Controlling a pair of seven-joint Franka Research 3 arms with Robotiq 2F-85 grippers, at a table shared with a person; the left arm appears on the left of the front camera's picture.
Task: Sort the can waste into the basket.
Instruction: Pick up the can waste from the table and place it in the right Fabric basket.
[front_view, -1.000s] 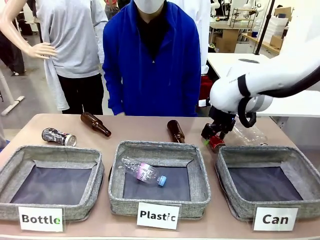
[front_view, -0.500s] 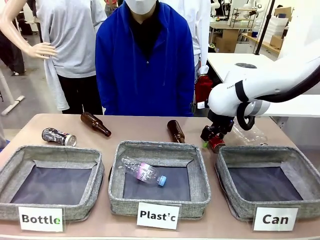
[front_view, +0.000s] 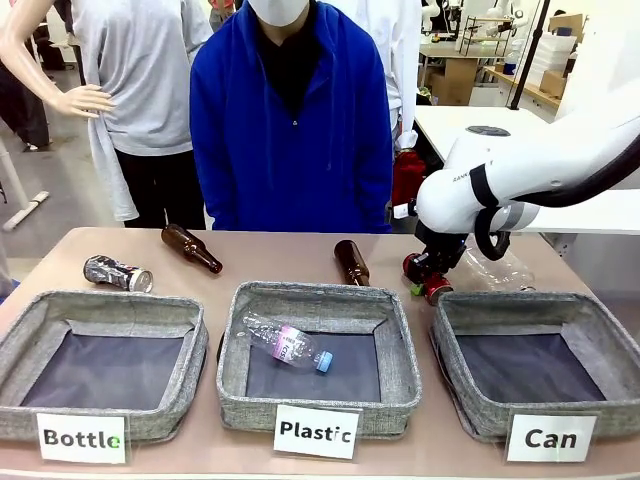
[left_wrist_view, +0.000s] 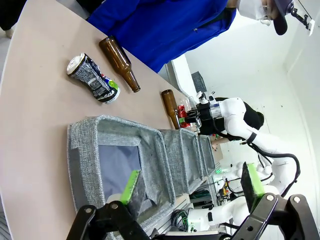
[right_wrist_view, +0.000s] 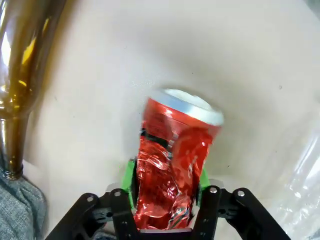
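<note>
My right gripper (right_wrist_view: 167, 181) is shut on the crushed red can (right_wrist_view: 172, 170), its green pads pressed to both sides. In the front view this gripper (front_view: 428, 278) holds the red can (front_view: 437, 290) low over the table, just behind the far left corner of the "Can" basket (front_view: 470, 410). The silver-grey can (front_view: 118, 272) lies on its side at the far left, behind the "Bottle" bin. In the left wrist view my left gripper (left_wrist_view: 191, 184) is open and holds nothing, held out level to the side of the "Bottle" bin (left_wrist_view: 82, 150), with the silver-grey can (left_wrist_view: 94, 84) beyond it.
Two brown glass bottles (front_view: 190, 247) (front_view: 351, 262) lie on the table. A clear plastic bottle (front_view: 288, 345) lies in the "Plastic" bin (front_view: 235, 400), and another (front_view: 497, 268) rests behind my right wrist. A person in blue stands at the far edge.
My right arm has shifted slightly, its gripper now shut on the red can at nearly the same spot. The person has edged to the left.
</note>
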